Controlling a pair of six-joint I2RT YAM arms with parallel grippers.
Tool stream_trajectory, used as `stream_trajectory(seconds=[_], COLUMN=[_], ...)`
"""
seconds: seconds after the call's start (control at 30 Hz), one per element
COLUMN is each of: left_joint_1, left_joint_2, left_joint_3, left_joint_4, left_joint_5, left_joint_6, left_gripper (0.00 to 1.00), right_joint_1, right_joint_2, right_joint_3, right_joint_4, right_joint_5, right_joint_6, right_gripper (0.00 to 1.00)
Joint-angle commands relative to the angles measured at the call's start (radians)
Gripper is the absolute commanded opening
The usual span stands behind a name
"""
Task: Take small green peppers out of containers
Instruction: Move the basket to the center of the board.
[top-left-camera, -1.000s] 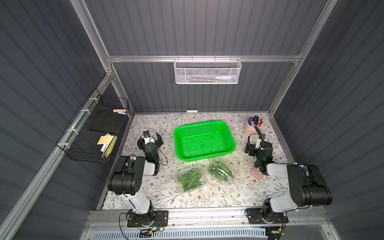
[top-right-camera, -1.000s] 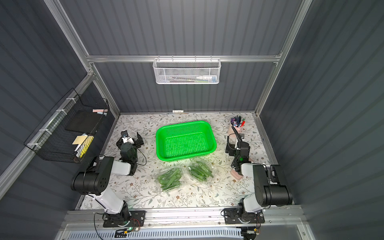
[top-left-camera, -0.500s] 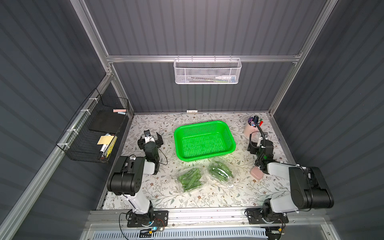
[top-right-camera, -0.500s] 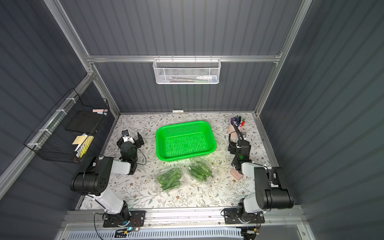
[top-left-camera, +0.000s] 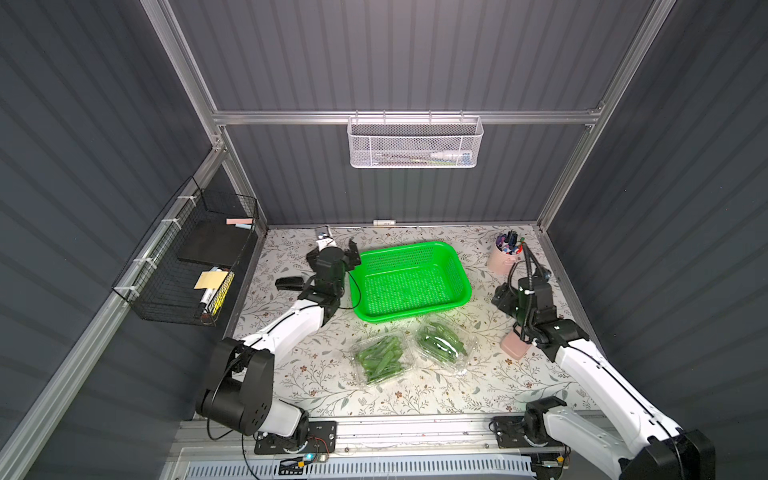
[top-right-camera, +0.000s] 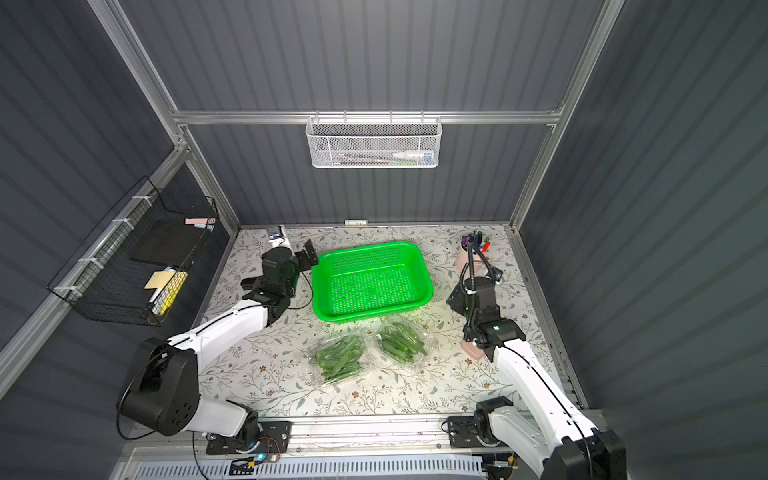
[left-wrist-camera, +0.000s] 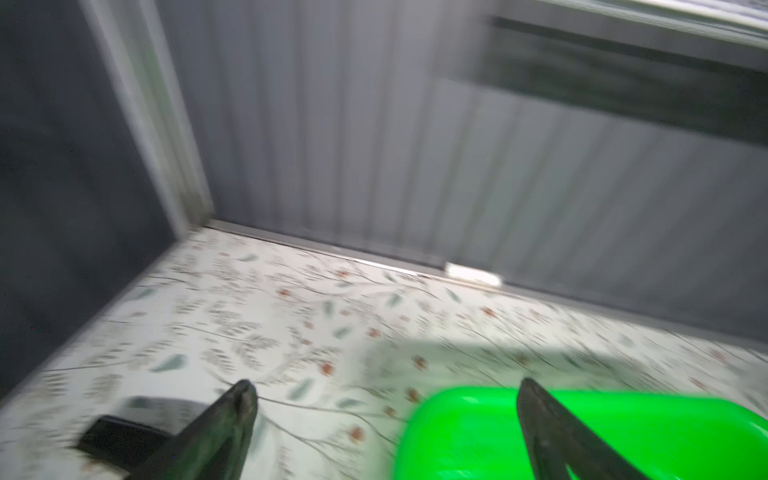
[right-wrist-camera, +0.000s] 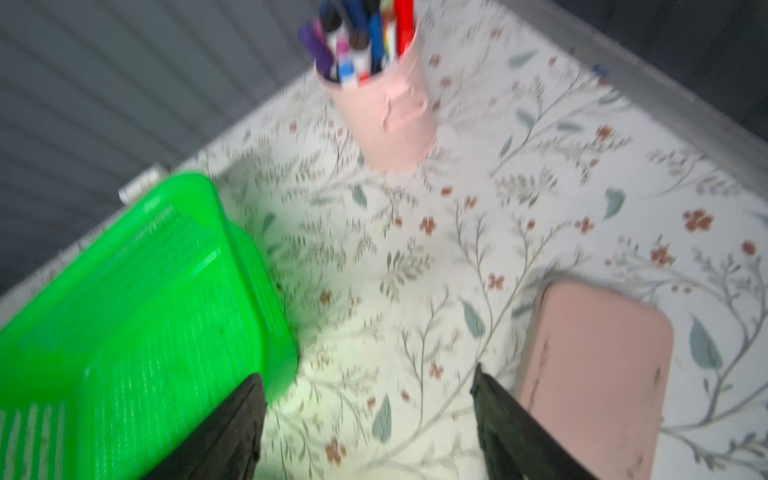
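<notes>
The left gripper (top-left-camera: 337, 243) stands wide open and empty. In both top views it is now raised beside the upper-left corner of the basket (top-left-camera: 405, 246). A second ago it sat lower and further left, folded close to its own arm. Its wrist view is smeared, with one finger (left-wrist-camera: 241, 409) over the bare table (left-wrist-camera: 291, 316) and the other over the green rim, so the arm looks to be mid-swing.

The right gripper (right-wrist-camera: 365, 380) is released too, with nothing between its jaws, though they stand a little narrower than a second ago. Its arm has unfolded upward at the right of the frame. Its blurred wrist view takes in the basket's corner, the cup (right-wrist-camera: 390, 120) of pens and a pink box (right-wrist-camera: 594, 374), but not the containers.

The two containers (top-left-camera: 384, 360) lie side by side in the lower middle of the frame, just below the basket, exactly where they lay a second ago. Their lids look shut, and the peppers (top-left-camera: 440, 343) are packed inside. The basket holds nothing.

So the only change is that both arms have left their folded pose. Nothing of the task has been touched, and I judge it to be at its very start. Both grippers are well apart from the containers and would have to come down toward the lower middle. Probably one would steady a clamshell while the other lifts its lid. The thin plastic may slide or flex under a single push.
</notes>
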Motion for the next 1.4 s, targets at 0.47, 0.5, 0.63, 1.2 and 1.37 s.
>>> stream_trajectory(seconds=[0.47,0.5,0.63,1.2,1.37], left_joint_1=[-0.359,-0.369,-0.389,-0.394,-0.382], left_joint_2=[0.199,0.213,0.257,0.434,0.523], left_joint_3=[0.388,0.398,0.419,0.461,0.501], left_joint_4=[-0.674,-0.702,-0.767,-0.756,-0.755], left_joint_5=[0.694,0.707,0.748,0.171,0.077], left_joint_6=[0.254,0.266,0.285,0.246,0.205], left_gripper=[0.99,0.99,0.99,0.99,0.99], right_joint_1=[0.043,0.042,0.043,0.041,0.043], right_joint_2=[0.098,0.1,0.117,0.206,0.228], right_joint_3=[0.004,0.0,0.018,0.058,0.069], right_joint_4=[-0.446,-0.429,-0.39,-0.334,-0.321], right_joint_5=[-0.773,-0.788,-0.785,-0.75,-0.772], right_joint_6=[-0.106,-0.11,-0.123,-0.13,-0.141], right_gripper=[0.79,0.79,0.8,0.81,0.81])
